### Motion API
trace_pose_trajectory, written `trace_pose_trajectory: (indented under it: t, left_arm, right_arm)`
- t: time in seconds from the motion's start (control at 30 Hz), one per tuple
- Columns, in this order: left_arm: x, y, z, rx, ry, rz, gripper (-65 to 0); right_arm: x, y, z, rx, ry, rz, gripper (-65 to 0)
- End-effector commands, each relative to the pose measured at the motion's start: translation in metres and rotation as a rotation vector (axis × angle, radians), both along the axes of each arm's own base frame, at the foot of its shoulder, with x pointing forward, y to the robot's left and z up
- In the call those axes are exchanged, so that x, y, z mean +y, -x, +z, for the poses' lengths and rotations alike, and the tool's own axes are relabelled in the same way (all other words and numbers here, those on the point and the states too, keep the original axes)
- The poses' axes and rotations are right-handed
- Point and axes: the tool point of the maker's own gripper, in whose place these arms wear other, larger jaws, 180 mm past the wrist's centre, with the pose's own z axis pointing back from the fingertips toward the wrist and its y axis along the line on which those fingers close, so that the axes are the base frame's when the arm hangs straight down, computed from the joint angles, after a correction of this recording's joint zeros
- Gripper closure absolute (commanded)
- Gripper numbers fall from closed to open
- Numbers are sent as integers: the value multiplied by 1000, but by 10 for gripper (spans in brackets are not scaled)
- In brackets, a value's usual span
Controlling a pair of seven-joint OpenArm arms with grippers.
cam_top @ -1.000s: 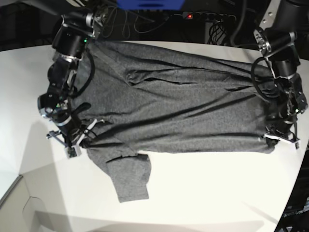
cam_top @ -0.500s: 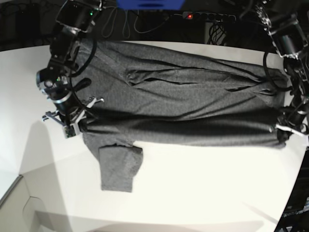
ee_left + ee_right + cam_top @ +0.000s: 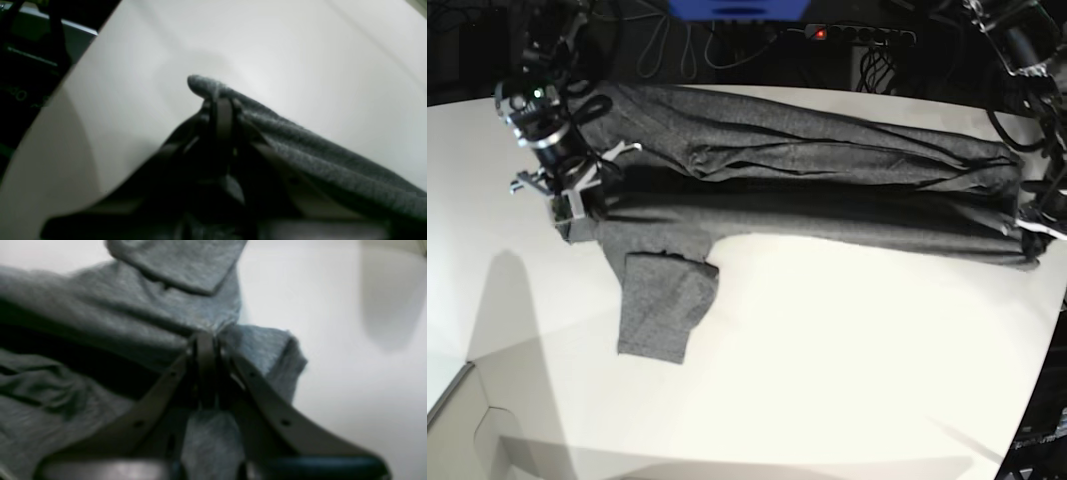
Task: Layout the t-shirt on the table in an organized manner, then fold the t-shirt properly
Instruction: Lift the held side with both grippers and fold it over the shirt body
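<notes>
The dark-grey t-shirt [image 3: 827,180] lies stretched sideways across the far part of the white table [image 3: 827,380], doubled over lengthwise into a long band. One sleeve [image 3: 662,310] hangs out toward the near side. My right gripper [image 3: 567,205] is shut on the shirt's left end; in the right wrist view its fingertips [image 3: 205,340] pinch a bunched fold of the shirt [image 3: 133,306]. My left gripper [image 3: 1029,235] is shut on the right end, and the left wrist view shows its tips [image 3: 222,103] clamping the shirt's edge [image 3: 333,166] well above the table [image 3: 267,50].
A power strip with a red light [image 3: 847,33] and cables lie behind the table's far edge. The table's curved edge [image 3: 1047,340] runs close to my left gripper. A pale box corner [image 3: 457,420] sits at the lower left.
Both grippers have carried the shirt's near edge toward the far side, over the rest of the garment. The band of cloth is narrower and the loose sleeve has been dragged along.
</notes>
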Motion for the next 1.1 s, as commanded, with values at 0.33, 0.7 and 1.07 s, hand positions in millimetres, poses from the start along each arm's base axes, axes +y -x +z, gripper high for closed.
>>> trace_pose_trajectory:
  t: [0.33,0.7,1.07]
  left_arm:
    - [16,32,4,0,-42,36,0]
    - [35,47,-11,25,0,116,0]
    - [38,39,-7,11,-3,117,0]
  right_arm:
    - [3,31,6,-4,-37,-7,0]
    - [18,56,-12,71,-58,26,0]
    - [31,69,-34,98,-124,43,0]
